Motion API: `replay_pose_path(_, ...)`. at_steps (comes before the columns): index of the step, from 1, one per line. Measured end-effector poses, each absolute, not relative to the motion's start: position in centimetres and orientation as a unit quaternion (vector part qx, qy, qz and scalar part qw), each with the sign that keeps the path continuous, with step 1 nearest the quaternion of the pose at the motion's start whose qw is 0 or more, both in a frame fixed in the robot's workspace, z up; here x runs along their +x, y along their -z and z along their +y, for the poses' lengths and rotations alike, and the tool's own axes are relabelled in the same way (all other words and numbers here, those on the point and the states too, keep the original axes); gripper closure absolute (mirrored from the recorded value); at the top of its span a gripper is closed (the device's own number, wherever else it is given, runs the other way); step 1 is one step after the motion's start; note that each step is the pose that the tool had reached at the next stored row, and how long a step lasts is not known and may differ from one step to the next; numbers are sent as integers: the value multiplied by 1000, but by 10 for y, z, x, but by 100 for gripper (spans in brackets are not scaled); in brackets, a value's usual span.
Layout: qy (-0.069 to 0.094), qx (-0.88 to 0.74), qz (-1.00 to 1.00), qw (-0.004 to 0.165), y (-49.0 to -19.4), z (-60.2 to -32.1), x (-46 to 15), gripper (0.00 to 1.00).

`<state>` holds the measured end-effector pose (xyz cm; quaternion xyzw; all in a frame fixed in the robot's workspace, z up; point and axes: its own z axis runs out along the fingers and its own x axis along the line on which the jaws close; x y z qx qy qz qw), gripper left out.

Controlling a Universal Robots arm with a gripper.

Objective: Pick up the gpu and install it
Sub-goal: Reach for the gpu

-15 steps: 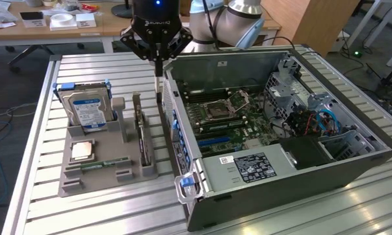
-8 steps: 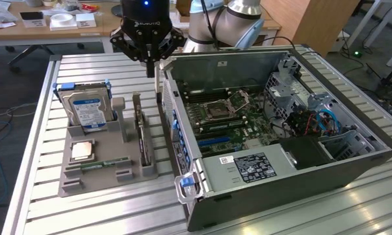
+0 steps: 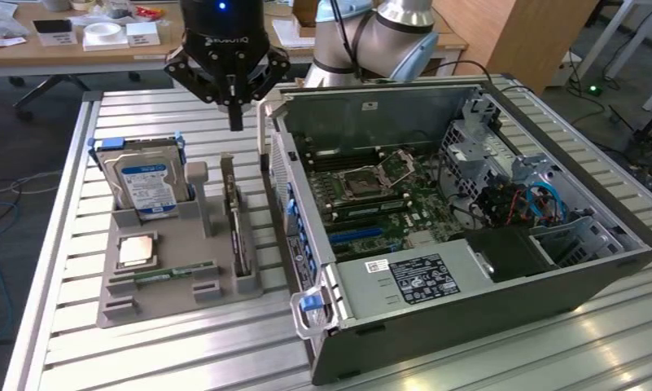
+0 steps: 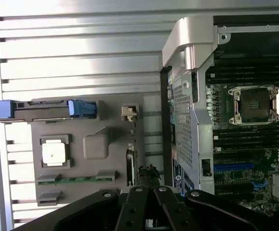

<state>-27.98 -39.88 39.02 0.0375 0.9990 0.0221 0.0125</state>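
The gpu (image 3: 237, 221) is a thin dark card standing on edge in a slot of the grey holder (image 3: 222, 281), between the hard drive and the computer case. From the wrist it appears edge-on as the gpu (image 4: 131, 149), with its metal bracket at one end. My gripper (image 3: 235, 122) hangs in the air above the card's far end, jaws shut with nothing between them. In the wrist view the gripper (image 4: 149, 173) has its tips together beside the card's edge, apart from it.
The open computer case (image 3: 337, 326) lies at the exterior view's right with its motherboard (image 3: 386, 191) exposed. In the holder are a hard drive (image 3: 143, 183), a processor (image 3: 137, 249) and a green memory stick (image 3: 176, 271). The ribbed metal table (image 3: 141, 350) carries it all.
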Motion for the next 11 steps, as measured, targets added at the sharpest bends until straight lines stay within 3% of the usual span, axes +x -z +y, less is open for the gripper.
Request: replay_pose_path(11,-22,38,999,13,-389,-399,-296,89)
